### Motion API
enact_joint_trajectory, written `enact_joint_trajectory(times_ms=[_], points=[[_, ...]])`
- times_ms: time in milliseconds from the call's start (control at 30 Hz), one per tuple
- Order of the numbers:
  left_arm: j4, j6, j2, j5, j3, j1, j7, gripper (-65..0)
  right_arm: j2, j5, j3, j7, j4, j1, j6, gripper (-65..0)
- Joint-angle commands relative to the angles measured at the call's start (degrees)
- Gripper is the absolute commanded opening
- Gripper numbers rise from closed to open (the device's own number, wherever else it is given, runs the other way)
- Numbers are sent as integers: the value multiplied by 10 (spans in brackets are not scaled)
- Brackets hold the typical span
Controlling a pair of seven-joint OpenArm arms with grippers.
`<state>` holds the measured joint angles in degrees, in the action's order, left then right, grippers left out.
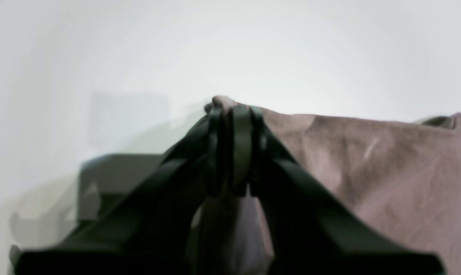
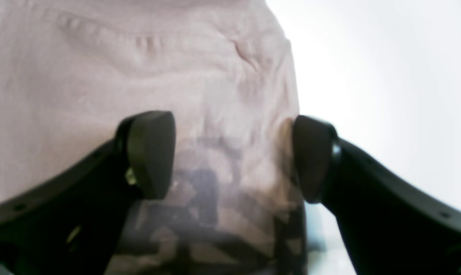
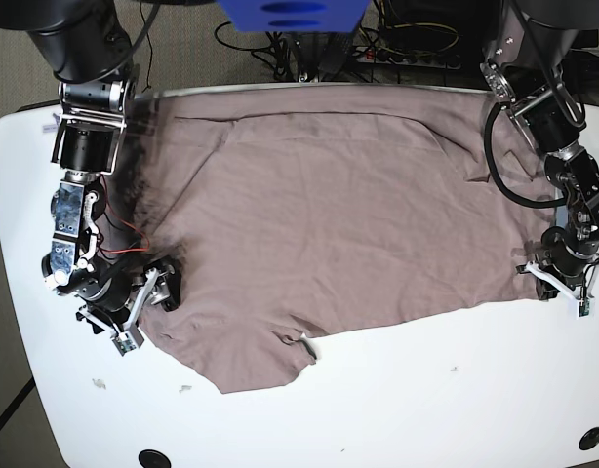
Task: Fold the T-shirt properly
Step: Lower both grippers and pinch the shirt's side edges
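Note:
The mauve-brown T-shirt (image 3: 339, 214) lies spread and wrinkled over the white table (image 3: 426, 409), its lower hem uneven. At the shirt's right edge my left gripper (image 3: 545, 269) is shut. In the left wrist view its fingertips (image 1: 236, 110) pinch a small peak of the T-shirt (image 1: 387, 164). My right gripper (image 3: 168, 292) is at the shirt's left edge, open. The right wrist view shows its two pads (image 2: 150, 152) wide apart over the T-shirt (image 2: 138, 57), with the cloth's edge lying between them by the right-hand pad.
Cables and a blue part (image 3: 290, 12) sit behind the table's far edge. Small scraps (image 3: 99, 383) lie near the front left corner. Dark round holes (image 3: 153, 458) mark the table's front corners. Bare white tabletop runs along the front.

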<state>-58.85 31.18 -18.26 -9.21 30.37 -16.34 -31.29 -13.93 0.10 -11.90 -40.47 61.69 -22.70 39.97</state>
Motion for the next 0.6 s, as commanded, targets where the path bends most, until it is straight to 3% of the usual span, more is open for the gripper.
enact_joint_trajectory(times_ms=[0,567], points=[[-4,-2,-10,3,1,-16,-12,-617,-6,5,-2,16,15,-18,0,-197],[-12,-3,-11,6,0,-14,-18,-634,-24,3,3,52,-50,-71,0,-187]])
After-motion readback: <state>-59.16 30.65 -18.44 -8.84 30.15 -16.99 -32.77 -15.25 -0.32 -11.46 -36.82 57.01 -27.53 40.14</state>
